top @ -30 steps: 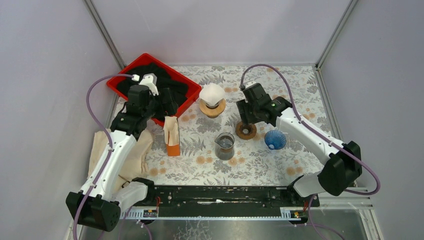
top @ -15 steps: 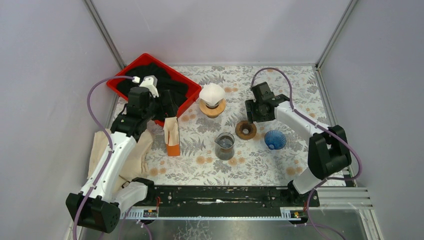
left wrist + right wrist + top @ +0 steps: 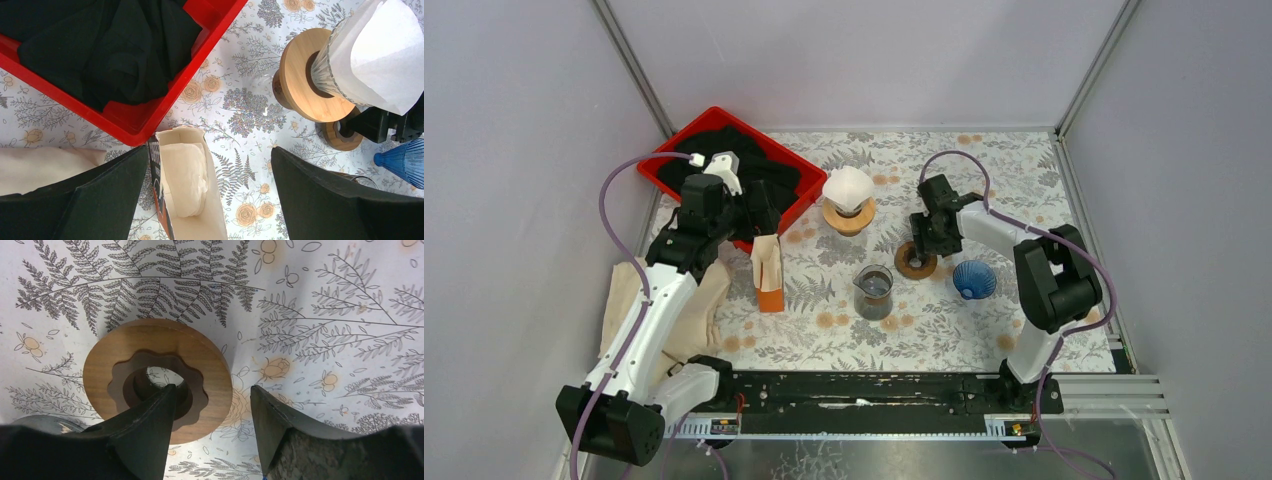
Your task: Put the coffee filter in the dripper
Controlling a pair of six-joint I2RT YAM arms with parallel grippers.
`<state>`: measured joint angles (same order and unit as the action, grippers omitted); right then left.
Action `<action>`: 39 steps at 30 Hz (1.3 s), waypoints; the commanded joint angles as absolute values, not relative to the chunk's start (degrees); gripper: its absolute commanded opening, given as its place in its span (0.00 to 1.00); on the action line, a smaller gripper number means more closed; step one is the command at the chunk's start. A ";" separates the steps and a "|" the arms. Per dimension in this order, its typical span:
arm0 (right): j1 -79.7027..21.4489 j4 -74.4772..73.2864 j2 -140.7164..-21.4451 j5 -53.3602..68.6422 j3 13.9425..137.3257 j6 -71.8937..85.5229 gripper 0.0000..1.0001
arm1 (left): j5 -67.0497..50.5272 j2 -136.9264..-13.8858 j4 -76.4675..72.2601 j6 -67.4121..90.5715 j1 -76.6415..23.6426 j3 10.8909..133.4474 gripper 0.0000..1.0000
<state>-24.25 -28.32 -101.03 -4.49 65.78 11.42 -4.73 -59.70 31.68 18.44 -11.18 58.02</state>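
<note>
A white coffee filter (image 3: 848, 184) (image 3: 385, 50) sits in a glass dripper (image 3: 327, 75) on a wooden base (image 3: 849, 218). An open box of filters (image 3: 767, 270) (image 3: 187, 175) stands left of centre, and my left gripper (image 3: 759, 215) (image 3: 210, 150) hangs wide open above it, holding nothing. A loose wooden ring (image 3: 915, 260) (image 3: 210, 355) lies flat beside an empty blue dripper (image 3: 974, 279) (image 3: 405, 162). My right gripper (image 3: 927, 240) (image 3: 212, 387) is open low over the ring, one finger over its hole and the other outside its rim.
A red tray (image 3: 799, 200) (image 3: 150, 127) of black cloth fills the back left. A glass carafe (image 3: 874, 290) stands in front of the ring. A beige cloth (image 3: 694, 310) lies at the left edge under my left arm.
The right arm has folded inward, its elbow swinging left. Its gripper came down over the wooden ring, jaws slightly narrower. The left arm has not moved.
</note>
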 commanded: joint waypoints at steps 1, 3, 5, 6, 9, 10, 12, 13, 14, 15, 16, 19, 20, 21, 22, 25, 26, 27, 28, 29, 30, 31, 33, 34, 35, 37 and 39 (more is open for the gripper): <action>-23.90 -26.20 -102.29 -2.87 65.93 12.02 0.62 | -4.70 -59.46 28.39 17.40 -10.74 57.53 1.00; -23.89 -25.75 -102.88 -2.71 65.80 12.04 0.60 | -4.69 -59.37 28.39 17.40 -10.73 57.48 1.00; -23.86 -25.83 -103.53 -2.25 65.86 11.99 0.57 | -4.78 -59.41 28.39 17.48 -10.77 57.47 1.00; -23.90 -25.77 -103.64 -2.16 65.84 12.02 0.54 | -4.81 -59.38 28.34 17.49 -10.77 57.47 1.00; -23.83 -26.32 -103.53 -2.09 65.90 12.13 0.45 | -4.88 -59.32 28.33 17.49 -10.81 57.39 1.00; -23.84 -26.70 -103.16 -2.11 66.01 12.19 0.42 | -4.83 -59.23 28.30 17.49 -10.76 57.33 1.00; -23.84 -27.62 -102.02 -2.07 66.37 12.20 0.36 | -4.86 -59.21 28.30 17.49 -10.81 57.31 1.00; -23.85 -28.19 -101.31 -2.17 66.58 12.29 0.34 | -4.87 -59.18 28.30 17.49 -10.76 57.30 1.00; -23.87 -28.83 -100.24 -2.34 66.84 12.26 0.32 | -4.89 -59.18 28.27 17.49 -10.79 57.35 1.00; -23.90 -29.62 -99.51 -2.65 67.18 12.30 0.31 | -4.94 -59.14 28.24 17.49 -10.80 57.31 1.00; -23.91 -30.52 -98.81 -2.86 67.59 12.25 0.30 | -4.99 -59.11 28.24 17.49 -10.73 57.31 1.00; -23.88 -33.30 -96.55 -3.38 68.73 12.24 0.29 | -5.09 -59.20 28.21 17.49 -10.72 57.30 1.00; -23.86 -34.06 -95.82 -3.34 69.07 12.21 0.29 | -5.07 -59.13 28.21 17.49 -10.72 57.30 1.00; -23.88 -35.15 -95.65 -3.33 69.37 12.22 0.29 | -5.06 -59.16 28.21 17.49 -10.72 57.30 1.00; -23.90 -36.10 -94.03 -3.32 69.85 12.16 0.29 | -5.05 -59.15 28.21 17.49 -10.74 57.30 1.00; -24.06 -38.99 -91.82 -3.27 71.40 12.00 0.28 | -5.16 -59.10 28.21 17.55 -10.72 57.30 1.00; -24.18 -39.90 -91.07 -3.21 71.85 11.96 0.28 | -5.12 -59.12 28.21 17.58 -10.74 57.30 1.00; -24.32 -40.62 -90.27 -3.17 72.35 11.93 0.28 | -5.15 -59.09 28.21 17.58 -10.73 57.30 1.00; -24.65 -41.41 -89.49 -3.16 72.86 11.95 0.28 | -5.10 -59.07 28.21 17.58 -10.74 57.18 1.00; -25.05 -42.29 -88.49 -3.10 73.40 11.89 0.28 | -5.14 -59.00 28.21 17.62 -10.73 57.21 1.00; -25.53 -43.07 -87.82 -3.03 74.05 11.70 0.28 | -5.11 -58.98 28.14 17.63 -10.68 57.21 1.00; -26.18 -44.04 -87.28 -3.25 74.72 11.53 0.28 | -5.06 -58.92 28.13 17.66 -10.68 57.22 1.00; -27.82 -46.02 -86.32 -4.45 76.28 11.38 0.28 | -5.13 -58.91 28.13 17.67 -10.74 57.14 1.00; -28.66 -46.85 -85.95 -4.88 77.01 11.38 0.28 | -5.10 -59.01 28.13 17.67 -10.68 57.13 1.00; -29.38 -47.60 -85.62 -5.26 77.77 11.44 0.28 | -5.21 -58.99 28.07 17.67 -10.73 57.13 1.00; -30.87 -49.04 -84.99 -5.53 79.17 11.63 0.28 | -5.33 -59.19 28.04 17.67 -10.75 57.12 1.00; -32.31 -50.26 -84.58 -6.07 80.46 11.83 0.28 | -5.34 -59.21 28.10 17.67 -10.72 57.12 1.00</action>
